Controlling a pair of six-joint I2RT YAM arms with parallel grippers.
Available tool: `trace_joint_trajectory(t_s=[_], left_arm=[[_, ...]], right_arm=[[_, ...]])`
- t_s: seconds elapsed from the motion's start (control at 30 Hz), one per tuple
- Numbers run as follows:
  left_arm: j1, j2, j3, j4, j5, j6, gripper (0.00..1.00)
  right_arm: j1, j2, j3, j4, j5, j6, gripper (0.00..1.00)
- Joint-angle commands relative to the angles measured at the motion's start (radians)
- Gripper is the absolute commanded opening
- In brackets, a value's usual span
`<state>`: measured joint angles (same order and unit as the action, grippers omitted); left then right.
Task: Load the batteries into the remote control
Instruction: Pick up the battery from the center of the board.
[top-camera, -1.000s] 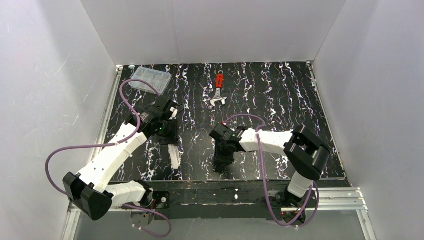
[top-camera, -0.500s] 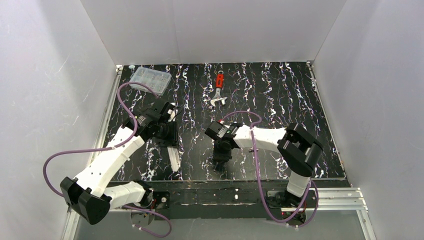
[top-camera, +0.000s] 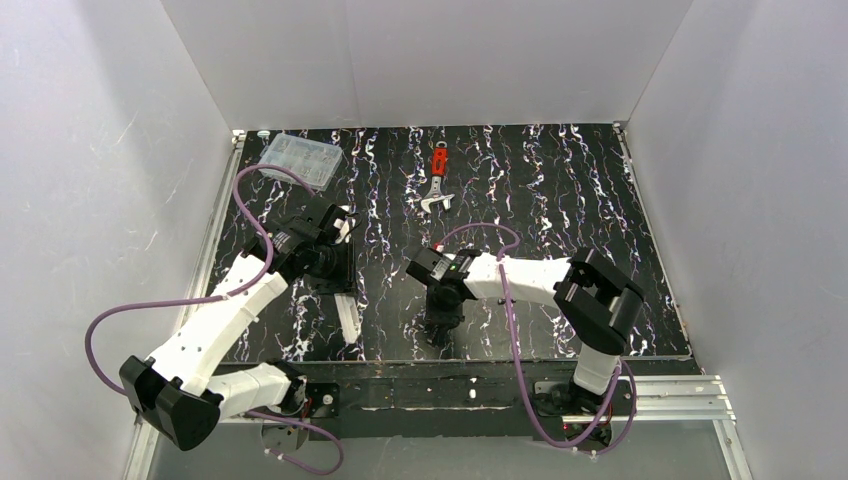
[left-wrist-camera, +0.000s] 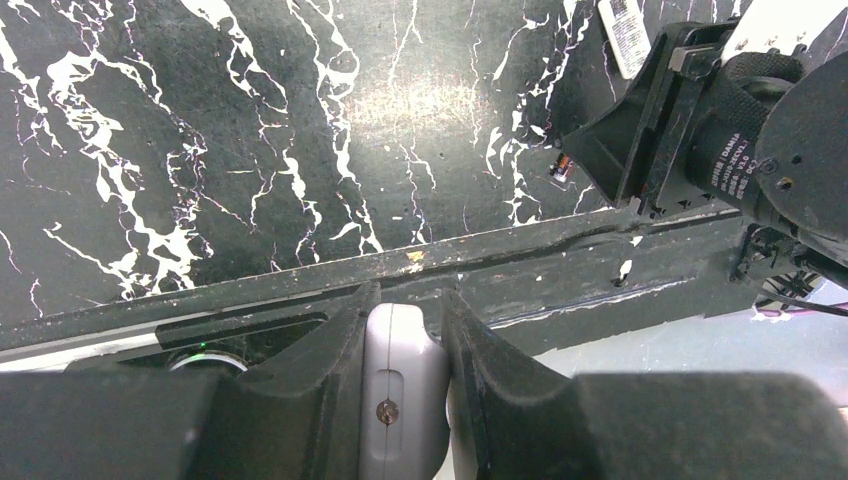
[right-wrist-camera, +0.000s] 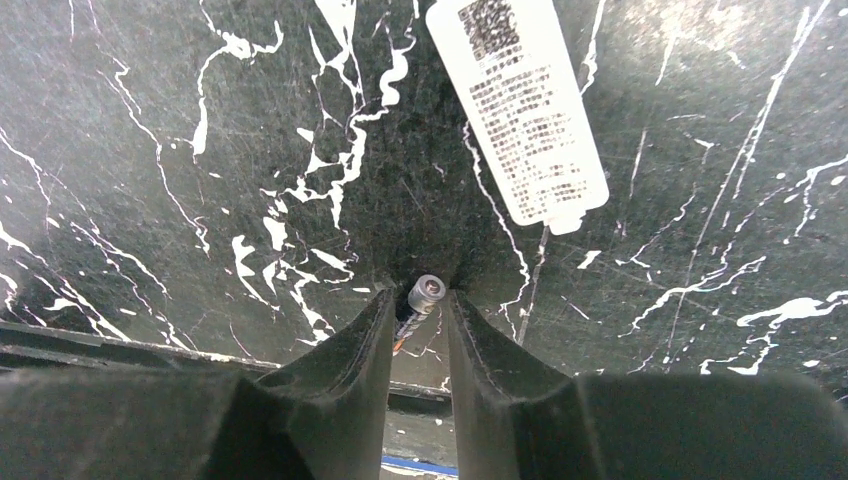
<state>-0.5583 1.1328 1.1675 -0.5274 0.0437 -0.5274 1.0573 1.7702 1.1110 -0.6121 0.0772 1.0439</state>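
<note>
Top external view: the table (top-camera: 560, 200), black with white veining, carries everything, and both sets of jaws work low over its near strip. The clear compartment box (top-camera: 300, 158) sits well beyond the left jaws, and the red-handled wrench (top-camera: 438, 182) lies well beyond the right jaws; neither matters to this step.

The remote control (top-camera: 347, 318) is clamped across its width in the left jaws, which are shut tight on it. Its free length runs out past their tips toward the table's near edge. The left wrist view shows a white face with a small screw between the fingers, but I cannot tell whether the battery recess faces the right jaws.

A small white labelled piece (right-wrist-camera: 518, 110) lies flat ahead of the right jaws, slightly to one side and clear of them.

Smallest is the battery (right-wrist-camera: 425, 293), lying slantwise in the narrow gap of the right jaws, its metal end poking just past their tips. I cannot tell whether it is gripped or only straddled.

The step in hand looks like securing that cell. It would go best if the jaws close with the cell squared along the pads, since a slanted grip may let it pivot or squirt out. The lift should be straight up, away from the labelled piece. Polarity should be confirmed before moving toward the remote.
</note>
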Motion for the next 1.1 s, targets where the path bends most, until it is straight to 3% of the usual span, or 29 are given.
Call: trace_joint_trajectory(t_s=[0.0,0.4,0.67,0.77,0.93,1.07], left_arm=[[0.007,-0.008,-0.015,-0.085,0.021,0.010,0.00],[0.009,-0.034,-0.018,-0.098,0.018,0.008,0.00],[0.023,-0.042,0.007,-0.087,0.076,-0.012,0.00],[0.034,-0.046,0.017,-0.079,0.097,-0.032,0.00],[0.068,-0.054,0.024,-0.032,0.181,-0.092,0.00],[0.083,-0.057,0.015,0.075,0.298,-0.179,0.00]], right_arm=[[0.017,0.000,0.022,-0.021,-0.016,0.001,0.31],[0.017,0.003,0.036,-0.025,0.029,-0.030,0.16],[0.017,-0.054,0.047,0.007,0.074,-0.170,0.02],[0.016,-0.092,0.046,0.021,0.087,-0.243,0.01],[0.017,-0.218,0.011,0.048,0.121,-0.375,0.01],[0.016,-0.416,-0.048,0.138,0.150,-0.529,0.01]])
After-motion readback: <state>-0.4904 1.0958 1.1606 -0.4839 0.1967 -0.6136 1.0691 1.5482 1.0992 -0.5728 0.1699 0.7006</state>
